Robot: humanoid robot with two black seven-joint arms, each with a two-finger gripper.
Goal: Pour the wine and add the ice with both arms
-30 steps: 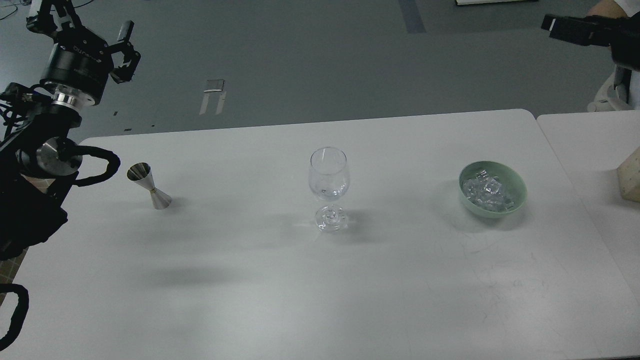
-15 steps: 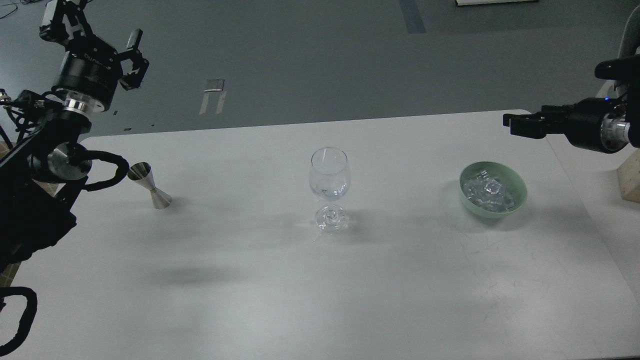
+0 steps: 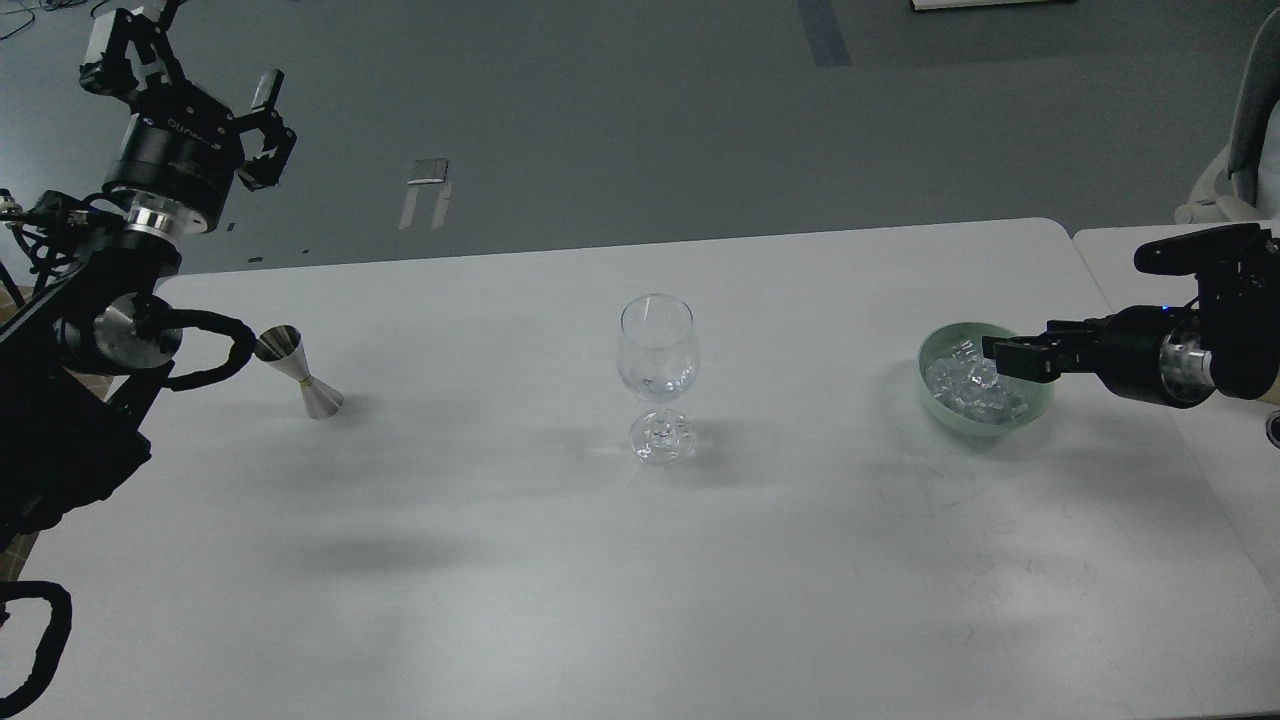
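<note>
A clear stemmed wine glass (image 3: 657,360) stands at the middle of the white table (image 3: 560,560). A pale green bowl (image 3: 1035,408) at the right holds a heap of clear ice (image 3: 962,388). A steel jigger (image 3: 300,373) stands at the left. My right gripper (image 3: 998,357) comes in from the right, slanting down, with its tips just over the ice in the bowl; its fingers are wide open and empty. My left gripper (image 3: 190,72) is raised high beyond the table's far left corner, above and behind the jigger, open and empty.
A second white table (image 3: 1140,265) butts against the right side. A pale chair (image 3: 1240,140) stands behind it at the far right. Grey floor lies beyond the table's far edge.
My right arm swung down and left from high at the far right until its gripper reached the ice bowl. My left gripper shifted only slightly.
</note>
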